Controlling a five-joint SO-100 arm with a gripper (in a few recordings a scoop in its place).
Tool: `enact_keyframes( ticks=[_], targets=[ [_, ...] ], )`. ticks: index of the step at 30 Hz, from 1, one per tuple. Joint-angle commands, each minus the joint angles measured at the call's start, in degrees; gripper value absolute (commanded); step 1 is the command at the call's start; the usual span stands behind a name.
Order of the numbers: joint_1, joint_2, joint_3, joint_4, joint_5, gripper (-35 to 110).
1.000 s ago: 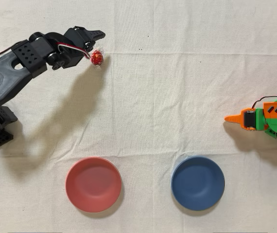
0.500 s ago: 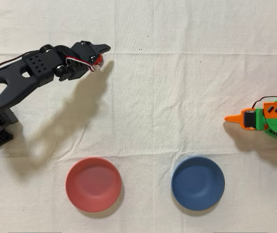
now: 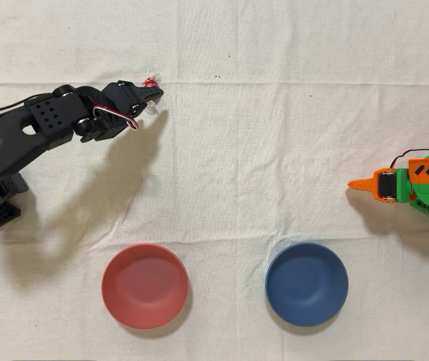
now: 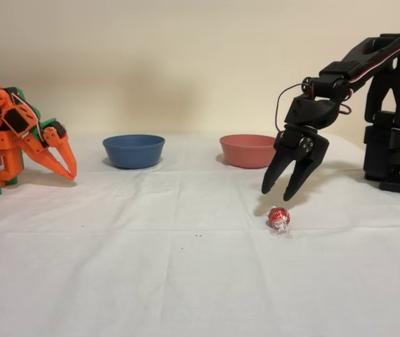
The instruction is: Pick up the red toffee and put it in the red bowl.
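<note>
The black arm [image 4: 368,63] reaches forward and bends down, its fingers [image 4: 300,172] spread apart, pointing downward.

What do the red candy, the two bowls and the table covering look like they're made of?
The red toffee looks wrapped in shiny red foil with clear crinkled ends: it glints. The red bowl and the blue bowl look like matte plastic: even colour, soft sheen, no pattern. The table covering looks like off-white woven cloth, with creases and fold lines.

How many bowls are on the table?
2. In the overhead view the red bowl sits at bottom left of centre and the blue bowl to its right, apart. No others show.
</note>
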Motion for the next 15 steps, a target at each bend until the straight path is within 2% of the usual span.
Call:
enact_keyframes(
  ticks=[1,15],
  targets=[
    [-0.7,4.8,-0.9,0.1,-0.5,28],
    [-2.7,-0.8,-5.5,-0.8,0.5,28]
  ],
)
